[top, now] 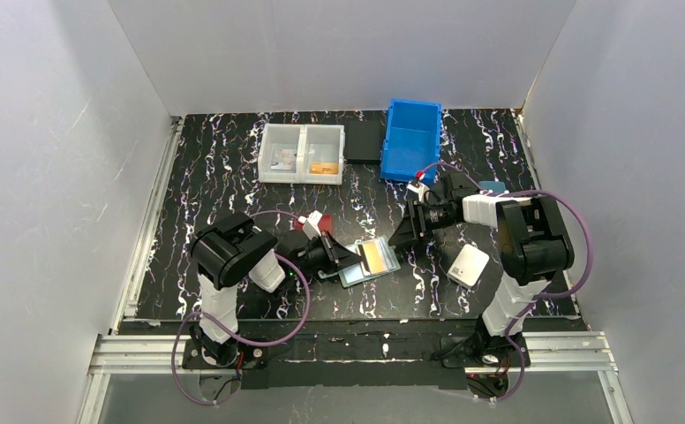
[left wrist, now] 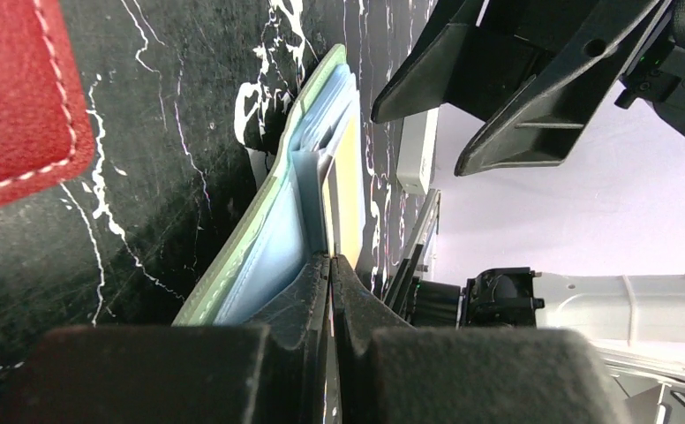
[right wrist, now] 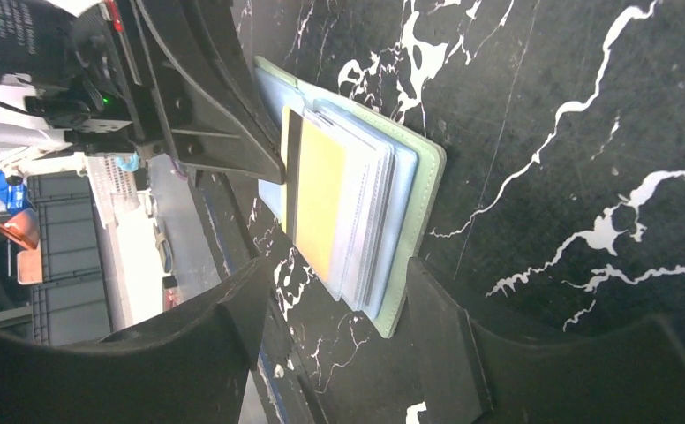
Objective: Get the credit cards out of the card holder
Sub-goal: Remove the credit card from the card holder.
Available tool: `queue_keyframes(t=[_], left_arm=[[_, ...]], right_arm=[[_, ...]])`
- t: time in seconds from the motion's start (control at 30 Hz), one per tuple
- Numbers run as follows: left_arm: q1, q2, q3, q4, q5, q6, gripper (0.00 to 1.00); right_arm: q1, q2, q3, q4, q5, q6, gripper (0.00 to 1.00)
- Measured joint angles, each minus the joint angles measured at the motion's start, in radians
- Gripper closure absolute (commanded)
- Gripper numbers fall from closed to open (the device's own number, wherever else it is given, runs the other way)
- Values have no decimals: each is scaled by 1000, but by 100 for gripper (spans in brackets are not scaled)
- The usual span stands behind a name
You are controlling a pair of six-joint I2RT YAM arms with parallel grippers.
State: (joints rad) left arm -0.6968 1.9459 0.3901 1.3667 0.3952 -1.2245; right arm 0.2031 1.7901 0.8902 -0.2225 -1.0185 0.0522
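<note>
Centrally in the top view, the card holder (top: 370,261) lies open on the black marbled table (top: 224,177), just below the middle of the frame, with an orange card (top: 374,255) facing up in its pockets. The left gripper (top: 343,259) reaches in from the left and is clamped on the orange card's left edge. In the left wrist view its fingers (left wrist: 308,291) are pressed together at bottom centre on the card's edge, and the green cover runs up from them towards the top of the frame. The right gripper (top: 402,237) sits just right of and above the holder with its jaws spread and nothing between them. In the right wrist view its two fingers (right wrist: 233,327) stand wide apart along the bottom edge. The holder's near corner shows in the gap between them, but whether either finger touches it cannot be told. There the orange card (right wrist: 319,203) sits to the left of several pale cards (right wrist: 361,221), all tucked in the pockets. A red wallet (left wrist: 12,97) fills the upper left of the left wrist view, apart from the holder. A white box (top: 468,265) lies to the right of the holder in the top view.
</note>
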Motion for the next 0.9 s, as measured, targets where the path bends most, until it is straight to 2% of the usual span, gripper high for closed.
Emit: queue_keyframes(t=[0.17,0.23,0.4,0.5,0.6,0.77,0.9], left_arm=[[1,-22,-5,-46,9,26,100],[1,-32,-10,-70,9,30,100],[1,-63,-21,-117,13,32,100],[1,-66,-22,-126,14,31,100],[2,-73,-22,-139,14,31,100],[2,-96,-27,-161,13,31,100],[2,-112,-49,-167,12,30,100]], right_arm=[[3,0,0,-31,13,-48,37],[4,0,0,-39,3,-60,47],[19,-11,-6,-16,-53,-56,78],[59,-23,-16,25,-56,-26,86],[101,-19,-17,38,-20,-10,91],[124,22,-15,30,103,-2,93],[118,57,9,-13,143,13,93]])
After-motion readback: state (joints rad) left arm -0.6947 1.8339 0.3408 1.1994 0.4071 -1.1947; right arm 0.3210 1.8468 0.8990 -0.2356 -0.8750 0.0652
